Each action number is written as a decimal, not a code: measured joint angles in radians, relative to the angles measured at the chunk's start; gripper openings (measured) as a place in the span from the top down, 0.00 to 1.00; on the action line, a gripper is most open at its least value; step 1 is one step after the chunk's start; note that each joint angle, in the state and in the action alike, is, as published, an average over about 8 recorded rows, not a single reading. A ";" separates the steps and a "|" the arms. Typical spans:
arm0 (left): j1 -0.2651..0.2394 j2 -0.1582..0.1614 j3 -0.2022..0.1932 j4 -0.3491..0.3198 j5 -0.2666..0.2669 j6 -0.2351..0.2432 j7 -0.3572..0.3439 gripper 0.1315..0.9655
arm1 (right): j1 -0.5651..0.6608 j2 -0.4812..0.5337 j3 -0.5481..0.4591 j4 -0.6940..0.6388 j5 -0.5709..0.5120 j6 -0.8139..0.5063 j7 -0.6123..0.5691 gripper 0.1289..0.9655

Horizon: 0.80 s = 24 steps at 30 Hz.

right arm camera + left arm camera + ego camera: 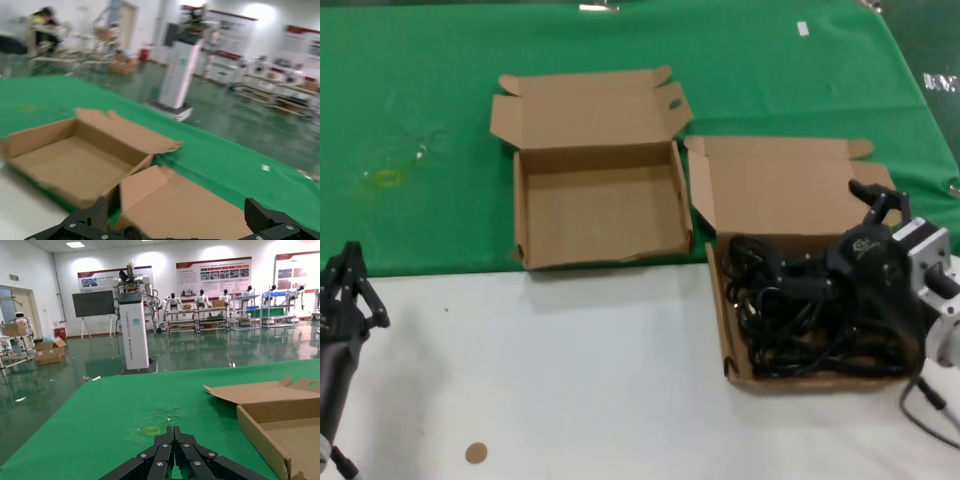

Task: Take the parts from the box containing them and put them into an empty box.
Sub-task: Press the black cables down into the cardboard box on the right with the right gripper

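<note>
The counter [570, 380] is white along its near half and covered with green cloth [420, 120] across the far half. Two open brown cardboard boxes sit on it side by side, nearly touching at their adjoining corners. The empty box [600, 205] sits on the cloth near the seam with the white surface, its squarish tray bare and its lid [590, 105] folded back flat on the green. To its right, on the robot's right side, the box containing the parts [735, 345] rests on the white surface with its lid [780, 185] folded back flat behind it. Its tray is filled with the parts [790, 320], a tangle of black cables and plug-like pieces.

The right claw [877, 205] hangs over the far right corner of that full box, fingers spread wide in the wrist view [175, 222] and holding nothing. The left claw [345, 285] waits at the counter's near left edge, well apart from both boxes, its fingers [165, 452] pressed together and empty.

A small brown disc [476, 453] lies on the white surface near the front.
</note>
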 joint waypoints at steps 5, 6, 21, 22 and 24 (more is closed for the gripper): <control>0.000 0.000 0.000 0.000 0.000 0.000 0.000 0.97 | 0.064 0.118 -0.050 -0.011 -0.035 -0.140 0.036 0.00; 0.000 0.000 0.000 0.000 0.000 0.000 0.000 0.97 | 0.075 0.135 -0.052 -0.015 -0.047 -0.174 0.039 0.00; 0.000 0.000 0.000 0.000 0.000 0.000 0.000 0.98 | 0.273 0.242 -0.029 -0.127 -0.261 -0.679 -0.119 0.00; 0.000 0.000 0.000 0.000 0.000 0.000 0.000 0.98 | 0.287 0.245 -0.031 -0.134 -0.279 -0.708 -0.134 0.00; 0.000 0.000 0.000 0.000 0.000 0.000 0.000 0.98 | 0.316 0.249 -0.035 -0.147 -0.314 -0.762 -0.159 0.00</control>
